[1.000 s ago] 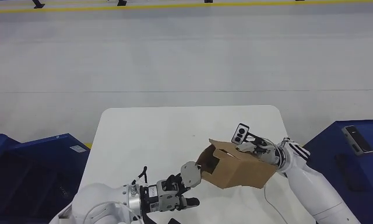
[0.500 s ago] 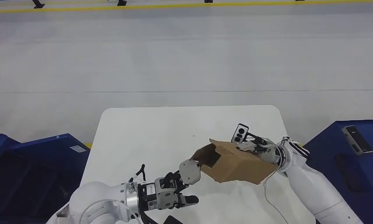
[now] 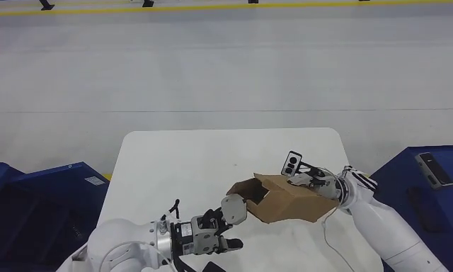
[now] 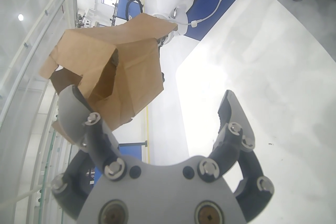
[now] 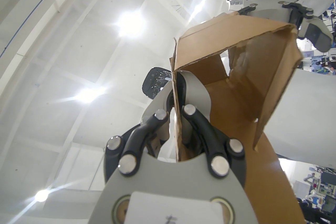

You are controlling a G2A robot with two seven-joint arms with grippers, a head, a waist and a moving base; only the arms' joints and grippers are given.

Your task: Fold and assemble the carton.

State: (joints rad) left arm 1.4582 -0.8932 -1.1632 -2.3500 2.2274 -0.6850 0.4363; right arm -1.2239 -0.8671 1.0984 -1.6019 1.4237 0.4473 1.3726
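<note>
Right gripper (image 5: pixel 175 86) clamped on the carton (image 3: pixel 290 200) wall edge, holding the carton over the tabletop (image 3: pixel 177 166). Left gripper (image 3: pixel 231 225) fingers apart, one finger against the open-end flap. Since earlier, the open end has swung lower, nearer the left gripper.

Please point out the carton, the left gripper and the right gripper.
carton (image 3: pixel 290 200): top view, its upper panel.
left gripper (image 4: pixel 149 97): left wrist view, midway between open jaws.
right gripper (image 5: pixel 174 84): right wrist view, midway between jaws shut on carton edge.
</note>
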